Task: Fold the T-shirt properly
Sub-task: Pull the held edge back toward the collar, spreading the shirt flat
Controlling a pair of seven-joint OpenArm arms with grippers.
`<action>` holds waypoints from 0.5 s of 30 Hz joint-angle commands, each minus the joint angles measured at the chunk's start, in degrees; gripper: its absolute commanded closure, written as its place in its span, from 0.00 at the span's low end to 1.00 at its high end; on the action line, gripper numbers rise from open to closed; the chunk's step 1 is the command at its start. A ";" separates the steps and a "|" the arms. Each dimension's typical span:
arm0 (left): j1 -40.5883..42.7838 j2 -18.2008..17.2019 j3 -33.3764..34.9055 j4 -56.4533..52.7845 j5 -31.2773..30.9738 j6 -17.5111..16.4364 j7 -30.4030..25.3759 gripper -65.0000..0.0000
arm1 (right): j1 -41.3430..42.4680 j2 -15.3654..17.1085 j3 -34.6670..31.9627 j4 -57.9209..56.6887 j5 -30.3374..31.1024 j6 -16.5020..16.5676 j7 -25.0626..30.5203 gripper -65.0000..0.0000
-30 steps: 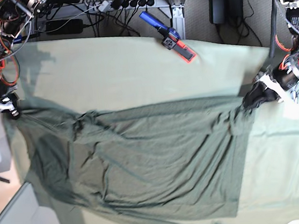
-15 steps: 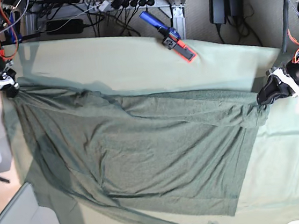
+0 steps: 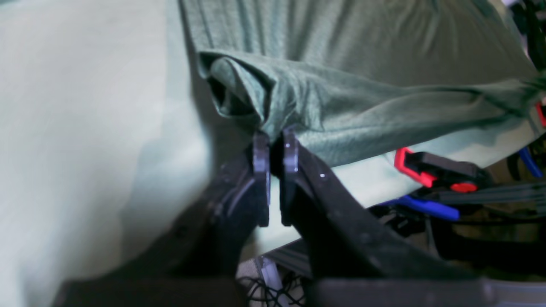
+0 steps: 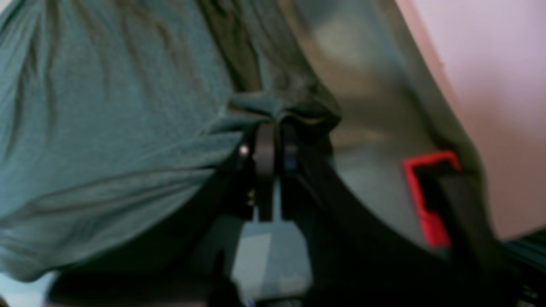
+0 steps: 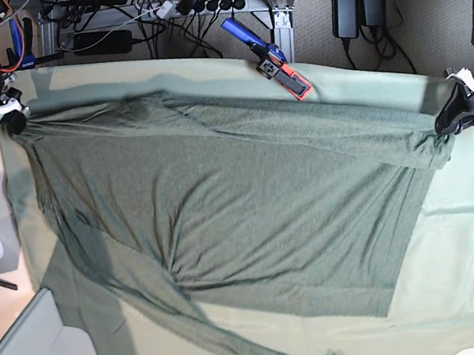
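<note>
A bunched fold of the olive T-shirt is pinched between the nearly closed jaws of the left gripper. The fabric is stretched rightward above the pale green table cloth. A red-and-black clamp is seen at the cloth's edge.

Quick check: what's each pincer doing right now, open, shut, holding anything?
Left pincer: shut on an edge of the T-shirt.
Right pincer: shut on a bunched edge of the T-shirt.

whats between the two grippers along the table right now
The T-shirt spans the whole stretch, pulled taut between the right gripper and the left gripper, each shut on an edge. The base view shows this.
</note>
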 commanded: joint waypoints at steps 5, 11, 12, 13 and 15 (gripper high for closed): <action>2.21 -1.05 -3.08 1.01 -1.60 -0.69 -0.83 1.00 | -2.49 3.76 2.54 1.16 0.48 0.39 1.33 1.00; 3.04 -1.01 -3.06 1.01 -2.78 -0.69 -0.72 1.00 | -3.58 4.15 2.82 1.11 0.81 0.39 1.33 1.00; 3.04 -1.01 -3.06 1.01 -2.78 -0.69 -0.70 1.00 | -3.58 4.17 2.82 1.11 0.79 0.39 1.36 1.00; 3.06 -1.01 -3.06 1.01 -2.75 -0.69 -0.70 1.00 | -3.58 4.17 2.82 1.11 0.76 0.39 1.38 1.00; 3.06 -1.01 -3.06 1.01 -2.75 -0.69 -0.68 1.00 | -3.56 4.17 2.80 1.11 0.79 0.39 1.38 1.00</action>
